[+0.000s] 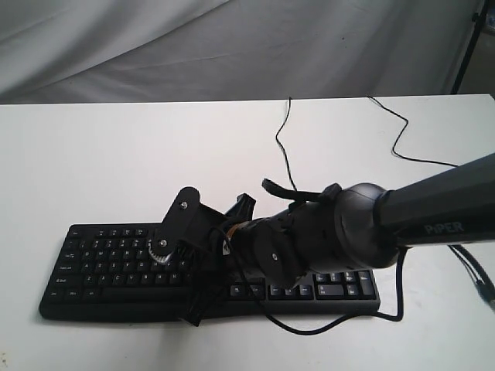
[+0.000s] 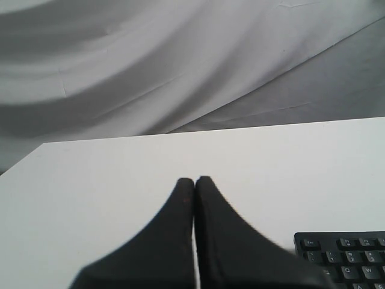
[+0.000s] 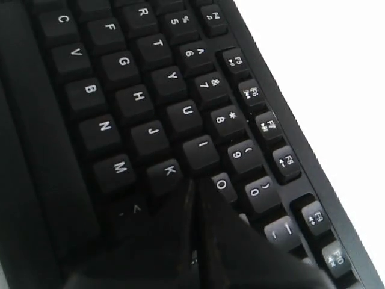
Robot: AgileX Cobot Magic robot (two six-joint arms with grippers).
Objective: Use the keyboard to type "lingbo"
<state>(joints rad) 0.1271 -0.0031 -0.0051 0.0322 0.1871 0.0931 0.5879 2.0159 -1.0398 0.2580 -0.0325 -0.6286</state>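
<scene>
Off the keyboard's 9 o'clock end, left claw (image 2: 194, 180): fingers pressed flat together, gripping nothing, poised over bare white table (image 2: 90, 198), pointing toward 12 o'clock and the grey cloth (image 2: 150, 60) behind. Near it, one corner of the keyboard (image 2: 346, 256).

At 6 o'clock on the table in the exterior view, the whole keyboard (image 1: 108, 267): black, flat, long side along the near edge, stretching from 7 o'clock round to 5 o'clock. Behind it, thin black cable (image 1: 279, 139), winding off toward 12 o'clock.

Over the middle letter keys, right claw (image 3: 195, 186): narrowed to a bare seam, likewise holding nothing, tips down where K, I and O meet. Cannot tell whether any key is pressed.

From 3 o'clock, dark arm (image 1: 433, 209) marked PiPER, reaching in across the number-pad end and hiding the keys beneath.
</scene>
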